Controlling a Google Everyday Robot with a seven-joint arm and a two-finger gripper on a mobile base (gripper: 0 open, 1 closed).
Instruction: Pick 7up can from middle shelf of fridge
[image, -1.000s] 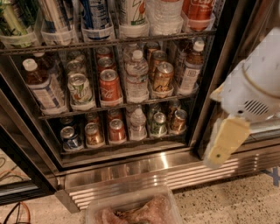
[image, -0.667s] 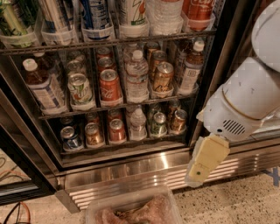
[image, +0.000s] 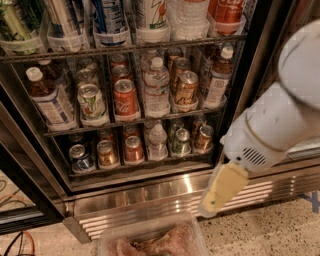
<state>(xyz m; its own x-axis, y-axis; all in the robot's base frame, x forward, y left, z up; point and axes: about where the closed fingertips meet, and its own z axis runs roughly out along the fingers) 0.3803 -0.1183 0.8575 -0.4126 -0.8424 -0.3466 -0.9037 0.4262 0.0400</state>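
Note:
The fridge (image: 252, 75) stands in front of me, its racks in full view. The 7up can (image: 91, 102), whitish-silver with green lettering, stands upright at the front of the middle shelf (image: 142, 121), left of centre. A red Coca-Cola can (image: 125, 97) is right beside it, and a brown bottle (image: 47, 100) is to its left. My gripper (image: 221, 190), pale yellow at the end of the white arm (image: 272, 130), hangs low at the right in front of the steel base grille (image: 150, 207). It is well below and to the right of the can and touches nothing.
On the middle shelf a water bottle (image: 156, 85), a gold-brown can (image: 186, 87) and a labelled bottle (image: 217, 80) stand to the right. Tall cans (image: 107, 20) fill the rack above, small cans (image: 107, 154) the rack below. A clear plastic bin (image: 150, 240) sits on the floor, cables (image: 15, 245) at lower left.
The arm has swung further in from the right, and the gripper has shifted left along the base grille. The cans and bottles have not moved.

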